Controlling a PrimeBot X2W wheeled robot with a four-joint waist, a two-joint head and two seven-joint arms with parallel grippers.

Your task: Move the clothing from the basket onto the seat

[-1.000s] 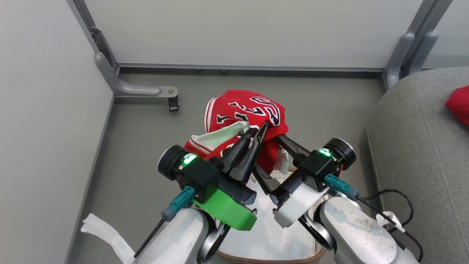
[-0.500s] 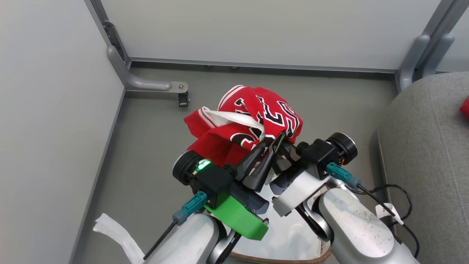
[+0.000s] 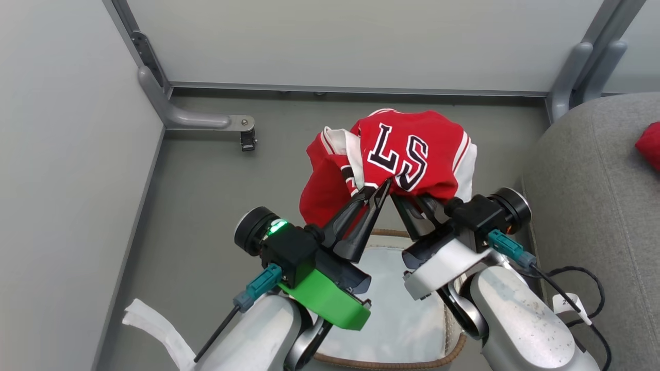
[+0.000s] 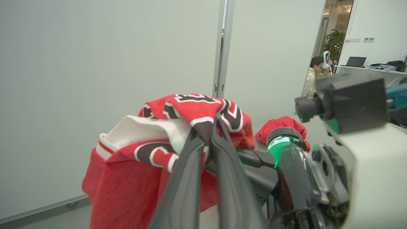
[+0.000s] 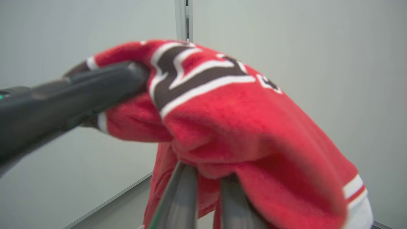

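Swung rightward since the earlier frame, the jersey [image 3: 407,154] hangs over the basket [image 3: 361,364], nearer the seat [image 3: 593,206]. My left pincer [image 3: 382,186] is clamped on it; the right pincer [image 3: 412,201] has its tips buried in cloth, so I cannot tell its grip.

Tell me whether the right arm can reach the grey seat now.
Probably yes: the seat lies beside the right gripper, with nothing between. But the jersey its tips are buried in is pinched by the left gripper, which may have to follow or let go.

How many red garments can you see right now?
2: the jersey, held by the left gripper and perhaps the right gripper, whose grip I cannot tell; a plain red garment on the seat. Others may be hidden.
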